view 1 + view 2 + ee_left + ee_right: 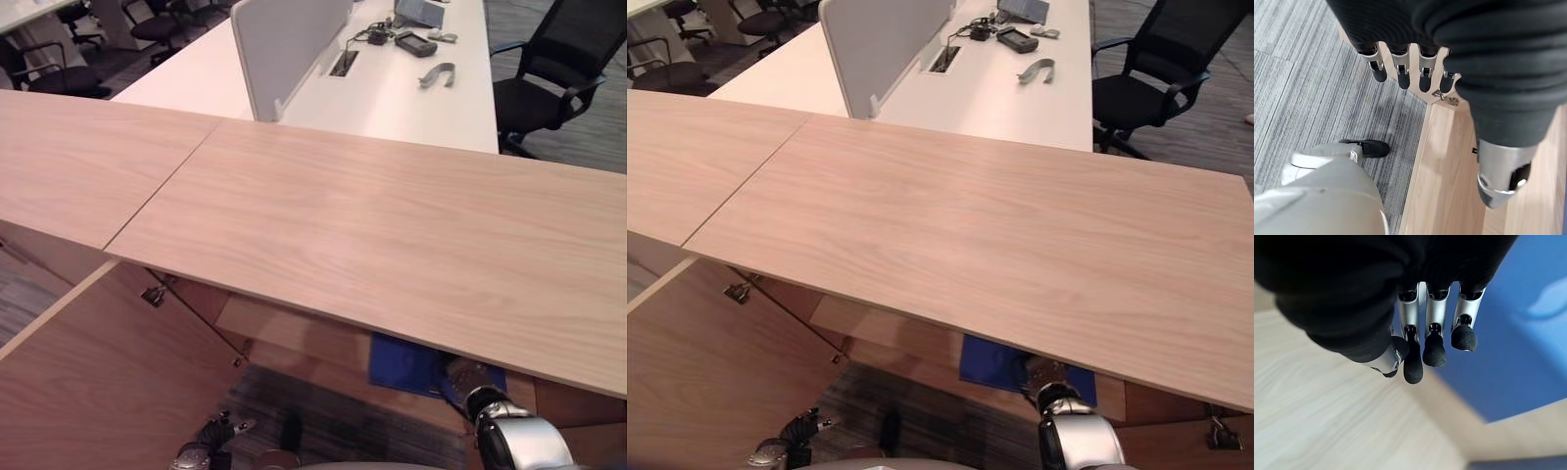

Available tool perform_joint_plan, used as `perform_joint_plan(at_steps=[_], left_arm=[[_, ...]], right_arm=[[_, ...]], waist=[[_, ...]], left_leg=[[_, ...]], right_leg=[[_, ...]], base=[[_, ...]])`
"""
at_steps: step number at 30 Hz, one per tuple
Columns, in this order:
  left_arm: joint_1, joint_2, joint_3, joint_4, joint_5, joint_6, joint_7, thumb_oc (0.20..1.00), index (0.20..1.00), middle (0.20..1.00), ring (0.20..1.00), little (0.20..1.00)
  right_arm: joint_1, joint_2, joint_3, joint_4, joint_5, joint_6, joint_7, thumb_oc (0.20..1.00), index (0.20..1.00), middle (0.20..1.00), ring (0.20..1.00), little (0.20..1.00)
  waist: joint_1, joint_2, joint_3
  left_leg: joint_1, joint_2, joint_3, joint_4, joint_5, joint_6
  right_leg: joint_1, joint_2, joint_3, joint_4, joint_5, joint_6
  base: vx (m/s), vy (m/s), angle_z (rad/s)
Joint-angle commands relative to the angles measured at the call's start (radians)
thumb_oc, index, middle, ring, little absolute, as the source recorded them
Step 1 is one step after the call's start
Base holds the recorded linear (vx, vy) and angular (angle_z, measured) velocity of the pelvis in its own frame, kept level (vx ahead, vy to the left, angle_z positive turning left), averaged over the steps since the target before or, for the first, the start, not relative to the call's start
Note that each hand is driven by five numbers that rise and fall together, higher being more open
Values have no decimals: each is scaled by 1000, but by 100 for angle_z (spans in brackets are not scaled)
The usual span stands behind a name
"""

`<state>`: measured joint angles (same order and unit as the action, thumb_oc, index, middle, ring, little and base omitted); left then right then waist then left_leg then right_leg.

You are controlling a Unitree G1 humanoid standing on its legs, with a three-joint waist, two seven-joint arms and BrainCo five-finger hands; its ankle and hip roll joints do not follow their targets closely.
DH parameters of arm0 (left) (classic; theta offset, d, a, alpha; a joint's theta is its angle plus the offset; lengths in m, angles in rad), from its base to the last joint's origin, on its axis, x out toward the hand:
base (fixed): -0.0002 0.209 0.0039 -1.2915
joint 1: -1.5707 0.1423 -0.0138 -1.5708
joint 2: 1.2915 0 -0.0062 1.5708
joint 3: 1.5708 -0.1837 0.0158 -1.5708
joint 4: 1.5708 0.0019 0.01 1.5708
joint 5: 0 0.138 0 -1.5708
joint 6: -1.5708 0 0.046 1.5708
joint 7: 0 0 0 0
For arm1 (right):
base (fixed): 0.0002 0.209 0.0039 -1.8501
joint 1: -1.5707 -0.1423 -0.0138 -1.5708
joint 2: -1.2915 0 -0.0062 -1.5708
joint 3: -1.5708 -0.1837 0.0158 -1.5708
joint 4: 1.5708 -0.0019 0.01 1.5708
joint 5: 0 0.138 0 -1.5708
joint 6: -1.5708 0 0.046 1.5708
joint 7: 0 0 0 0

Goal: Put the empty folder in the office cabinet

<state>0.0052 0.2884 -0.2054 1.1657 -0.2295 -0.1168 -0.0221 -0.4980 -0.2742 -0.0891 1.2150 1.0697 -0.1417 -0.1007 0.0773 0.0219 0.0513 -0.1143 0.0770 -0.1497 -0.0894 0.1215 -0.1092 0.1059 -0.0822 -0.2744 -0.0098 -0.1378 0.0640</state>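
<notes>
The blue folder [407,364] lies flat on the shelf inside the wooden cabinet, mostly hidden under the cabinet top [372,235]. My right hand [458,376] reaches in under the top at the folder's near right edge. In the right wrist view its fingers [1434,345] are curled nearly shut over the blue folder [1518,357] and the wooden shelf [1327,421], holding nothing. My left hand [211,439] hangs low beside the open cabinet door [88,382]. Its fingers [1400,73] are relaxed and empty above the carpet.
The open door stands out towards me at the lower left, with hinges [153,294] at its inner edge. Behind the cabinet is a white desk [411,98] with a grey divider [284,49] and small devices. A black office chair [558,69] stands at the far right.
</notes>
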Motion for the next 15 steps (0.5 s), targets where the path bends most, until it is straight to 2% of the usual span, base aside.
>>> perform_joint_plan(at_steps=[1, 8, 12, 15], left_arm=[[-63, 27, -33, 5, -21, -29, -8, 1000, 1000, 1000, 1000, 1000], [-30, 47, -59, -13, -9, -37, -25, 1000, 1000, 1000, 1000, 1000], [-31, 46, -62, -11, -6, -37, -28, 1000, 1000, 1000, 1000, 1000], [-35, 41, -58, -11, -7, -37, -33, 1000, 1000, 1000, 1000, 1000]], right_arm=[[-83, -57, -48, 6, 27, -34, -11, 200, 200, 200, 200, 200], [-172, -165, -46, 42, 19, -32, -13, 200, 200, 200, 200, 200], [-183, -162, -39, 28, 27, -39, -4, 200, 200, 200, 200, 200], [-176, -128, -24, -27, 44, -55, 12, 200, 200, 200, 200, 200]], waist=[[63, 14, 43], [93, 17, 67], [99, 19, 73], [97, 19, 76]], left_leg=[[92, 40, -19, 2, -153, -11], [65, 32, -39, 2, -140, -10], [60, 30, -42, 2, -136, -9], [57, 30, -44, 2, -134, -9]], right_leg=[[-119, -133, 12, 111, 41, 117], [-129, -138, -6, 116, 43, 118], [-130, -138, -9, 117, 43, 118], [-130, -137, -8, 118, 42, 117]], base=[[-29, 3, 12], [-30, -5, 6], [0, 0, 0], [0, 0, 0]])
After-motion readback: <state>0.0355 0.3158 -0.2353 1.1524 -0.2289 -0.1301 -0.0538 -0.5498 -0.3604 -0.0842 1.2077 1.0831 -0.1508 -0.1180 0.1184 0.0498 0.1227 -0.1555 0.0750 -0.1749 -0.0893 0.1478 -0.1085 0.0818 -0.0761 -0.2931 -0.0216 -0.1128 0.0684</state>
